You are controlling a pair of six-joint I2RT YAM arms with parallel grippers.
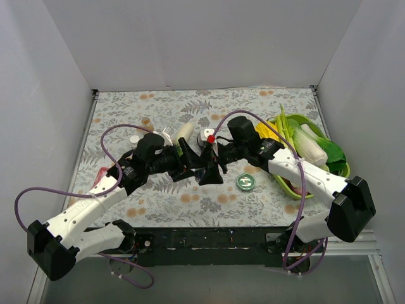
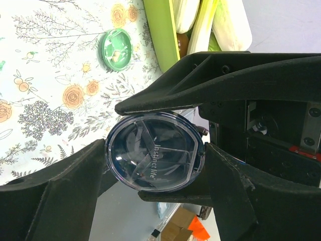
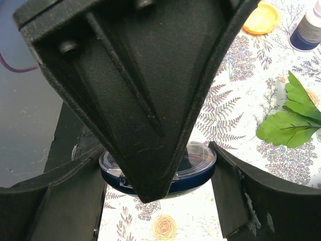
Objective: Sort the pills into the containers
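Note:
A round dark-blue tin [image 2: 150, 150] with a clear lid and dividers inside hangs above the middle of the table. Both grippers are shut on it. In the left wrist view my left gripper [image 2: 156, 159] clamps its rim from both sides, and the right arm's fingers [image 2: 200, 85] cross above and below it. The right wrist view shows the tin [image 3: 198, 161] edge-on in my right gripper [image 3: 158, 173], half hidden by a left finger [image 3: 145, 100]. From above, the left gripper [image 1: 192, 166] and right gripper [image 1: 212, 168] meet and hide the tin. No loose pills can be made out.
A round green-topped tin [image 1: 246, 182] [image 2: 117, 48] lies on the floral cloth right of the grippers. The lime-green vegetable tray [image 1: 286, 185] [image 2: 161, 35] stands at the right. A yellow cap [image 3: 261, 19], a dark bottle [image 3: 307, 31] and a green leaf [image 3: 291, 120] lie behind.

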